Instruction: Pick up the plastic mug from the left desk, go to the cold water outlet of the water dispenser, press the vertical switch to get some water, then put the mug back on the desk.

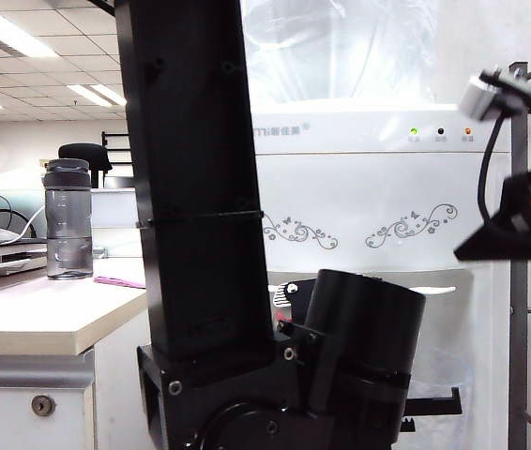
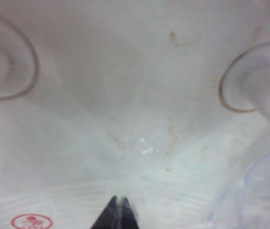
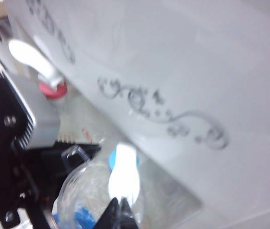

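Observation:
The clear plastic mug [image 3: 85, 191] hangs under the cold water outlet [image 3: 112, 160] of the white water dispenser [image 1: 359, 187]. Beside the mug's thin handle are the black fingers [image 3: 77, 149] of my left gripper [image 2: 120, 202], which is shut on that handle. In the left wrist view the mug's rim [image 2: 254, 191] shows faintly against the stained alcove wall. My right gripper [image 3: 120, 206] is shut, its tips still short of the vertical switch [image 3: 124, 174]. The left desk [image 1: 40, 319] lies at the lower left.
The pink-red-collared tap [image 3: 53, 89] with its own white lever [image 3: 30, 57] sits beside the blue one. A smoky-grey bottle [image 1: 68, 220] stands on the desk. A black arm column [image 1: 200, 187] fills the middle of the exterior view. A metal rack [image 1: 519, 328] stands at the right.

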Action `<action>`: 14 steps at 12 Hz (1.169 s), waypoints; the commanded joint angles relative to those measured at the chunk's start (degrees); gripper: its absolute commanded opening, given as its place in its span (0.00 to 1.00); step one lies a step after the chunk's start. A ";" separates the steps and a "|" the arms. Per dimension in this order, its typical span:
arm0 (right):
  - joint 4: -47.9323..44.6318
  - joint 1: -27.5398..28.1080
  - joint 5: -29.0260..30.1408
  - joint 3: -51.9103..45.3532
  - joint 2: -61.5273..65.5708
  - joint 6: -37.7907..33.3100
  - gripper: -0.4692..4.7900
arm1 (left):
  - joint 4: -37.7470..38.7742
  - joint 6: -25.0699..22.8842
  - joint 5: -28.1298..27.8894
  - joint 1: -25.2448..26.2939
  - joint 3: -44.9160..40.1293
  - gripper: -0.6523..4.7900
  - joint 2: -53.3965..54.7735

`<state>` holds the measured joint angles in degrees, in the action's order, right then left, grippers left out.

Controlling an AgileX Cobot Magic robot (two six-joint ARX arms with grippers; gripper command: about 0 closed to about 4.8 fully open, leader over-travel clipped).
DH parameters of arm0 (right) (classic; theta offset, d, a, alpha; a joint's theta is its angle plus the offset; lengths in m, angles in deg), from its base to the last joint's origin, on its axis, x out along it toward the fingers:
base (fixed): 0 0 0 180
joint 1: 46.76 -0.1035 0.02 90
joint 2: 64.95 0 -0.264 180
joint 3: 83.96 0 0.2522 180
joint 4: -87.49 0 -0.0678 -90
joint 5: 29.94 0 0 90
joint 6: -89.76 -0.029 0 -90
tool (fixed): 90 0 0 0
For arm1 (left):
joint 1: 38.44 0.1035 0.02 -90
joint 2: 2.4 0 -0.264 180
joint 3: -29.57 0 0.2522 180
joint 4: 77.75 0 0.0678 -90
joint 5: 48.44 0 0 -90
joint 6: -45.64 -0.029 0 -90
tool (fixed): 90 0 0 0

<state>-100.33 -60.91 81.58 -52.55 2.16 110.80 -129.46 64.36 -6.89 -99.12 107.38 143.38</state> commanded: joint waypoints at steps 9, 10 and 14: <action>-10.21 -0.07 0.85 1.92 13.60 0.00 0.09 | -1.92 -0.07 -0.22 -0.07 0.20 0.11 -0.46; -9.53 -0.11 1.97 1.90 13.57 -0.02 0.09 | -1.92 -0.07 -0.24 -0.07 0.20 0.11 -0.46; -6.29 -0.22 1.81 1.90 13.60 0.04 0.09 | -1.92 -0.04 -0.22 -0.04 0.20 0.11 -0.46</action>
<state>-109.38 -61.00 83.26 -50.56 15.69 110.80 -129.46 64.36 -6.91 -99.12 107.36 143.38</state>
